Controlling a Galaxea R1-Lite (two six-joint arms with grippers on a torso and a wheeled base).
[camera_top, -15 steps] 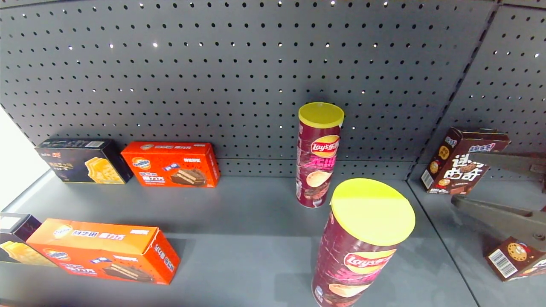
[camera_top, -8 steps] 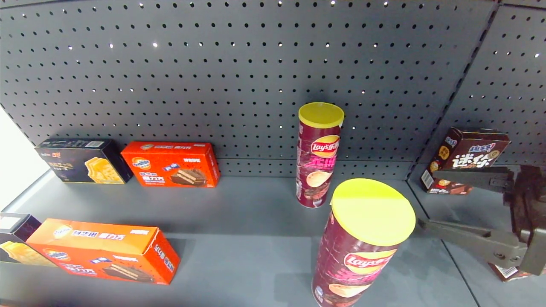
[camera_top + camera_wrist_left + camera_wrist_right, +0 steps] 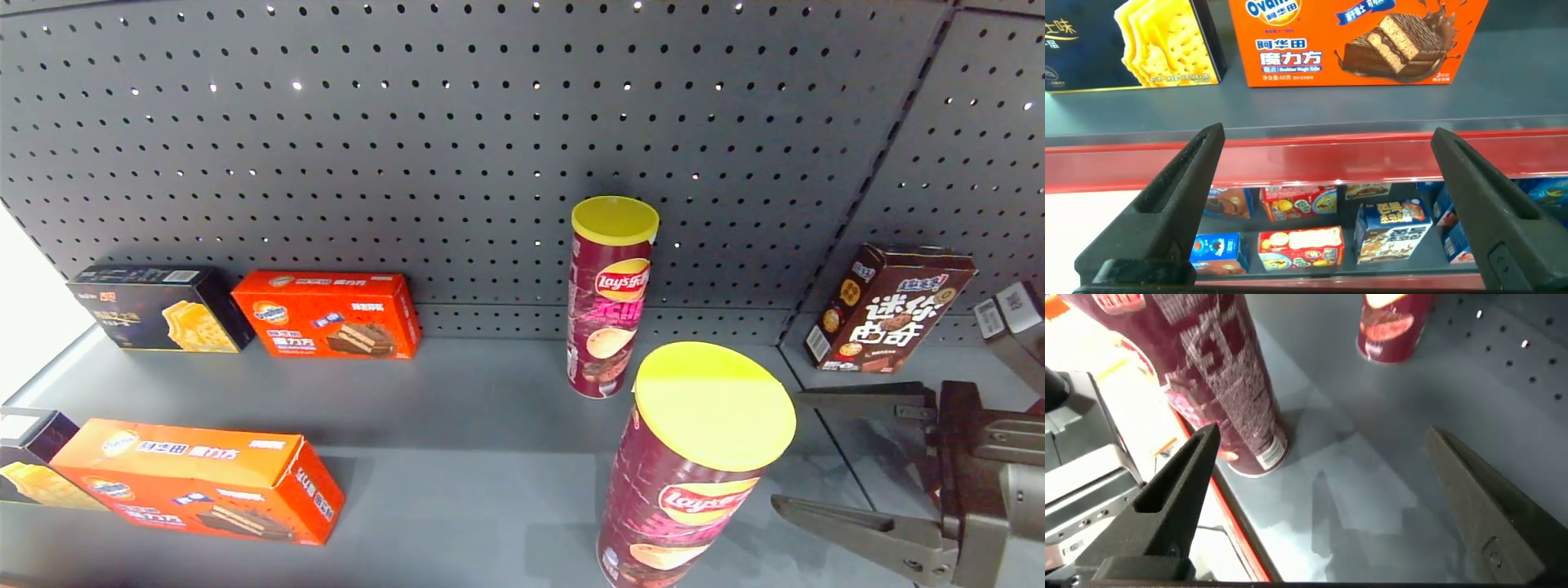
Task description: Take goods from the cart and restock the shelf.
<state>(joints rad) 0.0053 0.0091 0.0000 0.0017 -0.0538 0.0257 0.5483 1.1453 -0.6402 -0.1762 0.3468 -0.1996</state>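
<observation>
Two maroon chip cans with yellow lids stand upright on the grey shelf [image 3: 490,408]. The rear can [image 3: 611,296] is near the pegboard, and the front can [image 3: 694,469] is near the shelf's front edge. My right gripper [image 3: 793,451] hangs open and empty just right of the front can, not touching it. In the right wrist view that gripper [image 3: 1323,434] frames the bare shelf floor, with the front can [image 3: 1226,384] beside one finger and the rear can [image 3: 1392,327] farther off. My left gripper [image 3: 1327,135] is open and empty, level with the red shelf lip [image 3: 1306,159].
At the left stand an orange wafer box [image 3: 331,314] and a dark cracker box [image 3: 159,309], with another orange box [image 3: 204,482] in front of them. A brown cookie box [image 3: 890,310] leans in the right bay. The lower shelf holds several small boxes [image 3: 1298,245].
My right gripper has moved out of the right bay, away from the brown boxes, leftward and nearer the shelf front, ending beside the front can. It stayed open. The goods have not moved.
</observation>
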